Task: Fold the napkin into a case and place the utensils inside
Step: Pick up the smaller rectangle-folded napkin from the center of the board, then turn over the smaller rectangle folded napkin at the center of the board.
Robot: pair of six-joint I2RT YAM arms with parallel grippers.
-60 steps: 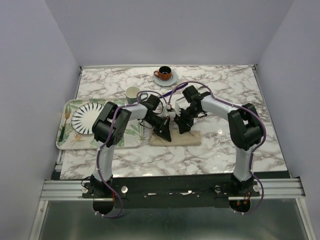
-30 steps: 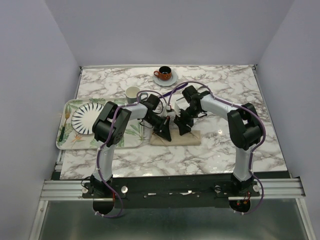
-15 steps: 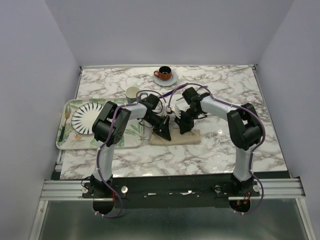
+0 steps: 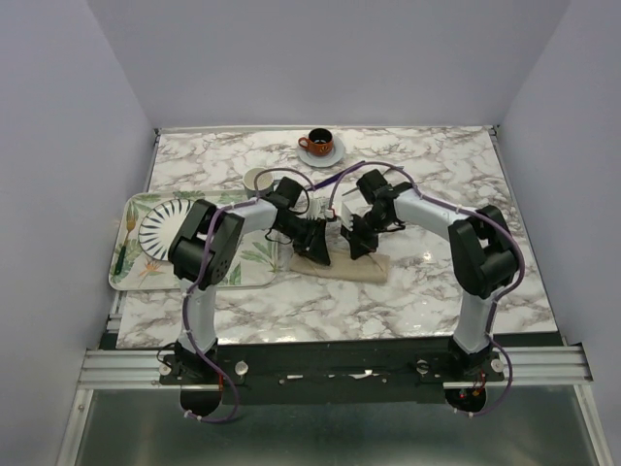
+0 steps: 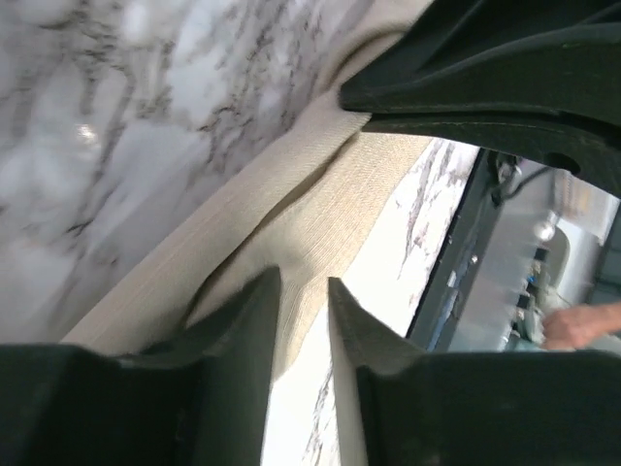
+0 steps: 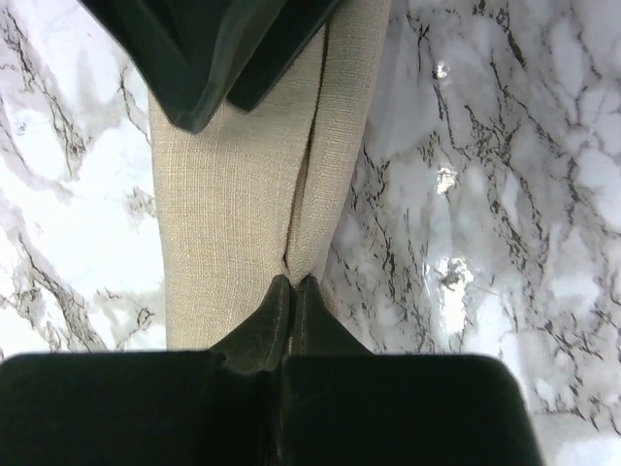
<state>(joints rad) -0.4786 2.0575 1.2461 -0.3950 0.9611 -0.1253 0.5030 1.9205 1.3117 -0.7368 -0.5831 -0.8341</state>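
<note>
Beige-tan cloth napkin (image 4: pixel 347 269) down to a narrow strip; case unfinished, utensils not in.
White marble surface (image 4: pixel 417 291): leaf-printed tray (image 4: pixel 257 260) left, slim utensils (image 4: pixel 123 245) apparently at its left rim, well apart. Napkin mid-surface. Right gripper (image 6: pixel 293 283) jaws pinch its crease; left gripper (image 5: pixel 303 283) jaws narrowly apart, holding nothing.

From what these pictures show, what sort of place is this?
Probably a robot test cell staged as a dining table: plain lilac walls box in a marble-patterned tabletop, a metal rail carries the arms, and a cup on a saucer and a leaf-printed tray are laid out.
</note>
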